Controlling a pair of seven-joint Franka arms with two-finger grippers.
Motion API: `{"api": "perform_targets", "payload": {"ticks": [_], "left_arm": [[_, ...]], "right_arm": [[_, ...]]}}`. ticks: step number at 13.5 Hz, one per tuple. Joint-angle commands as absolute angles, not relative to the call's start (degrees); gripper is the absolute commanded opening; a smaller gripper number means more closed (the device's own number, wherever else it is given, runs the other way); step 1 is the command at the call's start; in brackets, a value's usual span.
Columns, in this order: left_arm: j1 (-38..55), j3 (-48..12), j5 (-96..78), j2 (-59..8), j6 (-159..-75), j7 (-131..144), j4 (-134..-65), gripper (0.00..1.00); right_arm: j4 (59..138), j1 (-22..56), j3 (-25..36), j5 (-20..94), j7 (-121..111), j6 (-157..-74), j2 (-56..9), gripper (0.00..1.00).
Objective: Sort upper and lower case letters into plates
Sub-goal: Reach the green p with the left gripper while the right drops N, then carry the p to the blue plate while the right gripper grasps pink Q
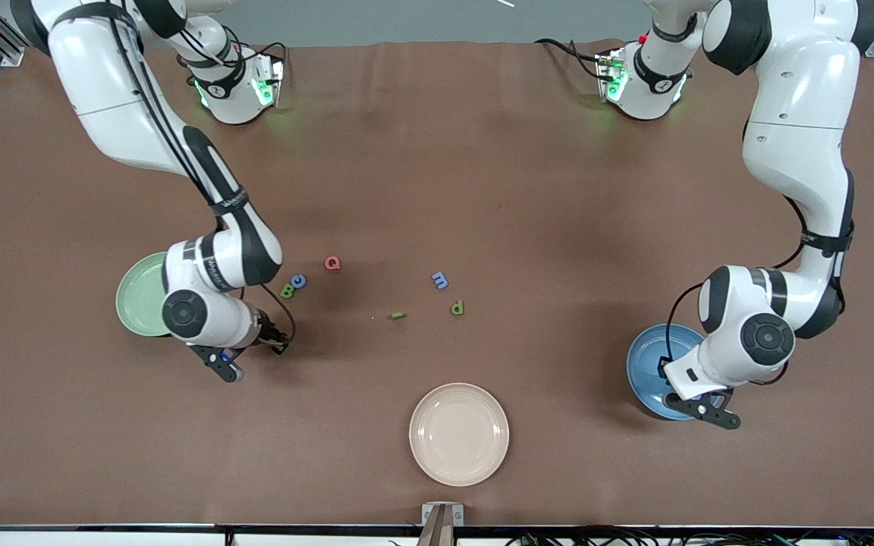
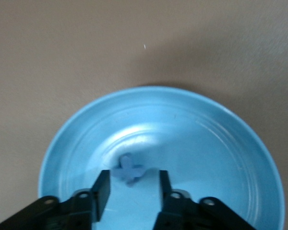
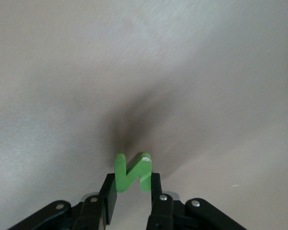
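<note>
Here: right gripper [image 3: 132, 191] pinches green N [image 3: 132, 173] over bare table beside mint plate [image 1: 137, 296]. Left gripper [image 2: 132, 191], fingers parted, hovers over blue plate [image 2: 221, 143] holding blue x [image 2: 128, 168]. Remaining letters [image 1: 332, 263] lie mid-table, 12 o'clock from cream plate [image 1: 459, 434].

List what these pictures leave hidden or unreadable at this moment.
- Front view: the right gripper and its green letter are covered by the arm's wrist.
- Front view: the mint plate is half covered by that arm, so its contents are unknown.
- Front view: the small green piece is too small to read.
- Left wrist view: the blue letter in the blue plate is blurred.
</note>
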State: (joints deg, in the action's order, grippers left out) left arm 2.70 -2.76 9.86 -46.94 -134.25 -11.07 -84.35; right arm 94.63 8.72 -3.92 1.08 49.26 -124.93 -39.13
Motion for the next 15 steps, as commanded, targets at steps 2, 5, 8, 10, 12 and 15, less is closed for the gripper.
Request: {"api": "perform_targets", "payload": {"ticks": [2, 5, 8, 10, 12, 15], "left_arm": [[5.2, -6.0, 9.9, -38.3, -133.2, -2.0, -91.3, 1.0], [9.6, -10.7, 9.9, -38.0, -130.9, 13.9, -91.4, 1.0], [18.6, -11.3, 9.8, -39.2, -131.0, 30.4, -91.0, 1.0], [23.4, -11.3, 9.3, -41.5, -131.4, 37.8, -89.7, 0.9], [27.1, -11.3, 9.4, -43.9, -131.5, 46.3, -86.3, 0.87], [32.2, -11.2, 9.5, -48.9, -131.5, 54.7, -79.3, 0.73]], "right_arm": [[104.0, 0.1, -4.7, 0.7, 30.8, -120.1, -26.5, 0.08], [113.1, -8.1, -4.6, 0.6, 11.2, -123.0, -21.3, 0.08], [123.8, -12.8, -4.6, 0.6, 1.1, -137.0, -20.4, 0.08], [127.5, -13.3, -4.5, 0.6, 0.4, -141.8, -20.6, 0.08], [128.5, -13.2, -4.5, 0.6, 0.4, -141.9, -20.6, 0.09], [127.3, -11.6, -4.5, 0.6, 2.6, -137.3, -19.6, 1.0]]}}
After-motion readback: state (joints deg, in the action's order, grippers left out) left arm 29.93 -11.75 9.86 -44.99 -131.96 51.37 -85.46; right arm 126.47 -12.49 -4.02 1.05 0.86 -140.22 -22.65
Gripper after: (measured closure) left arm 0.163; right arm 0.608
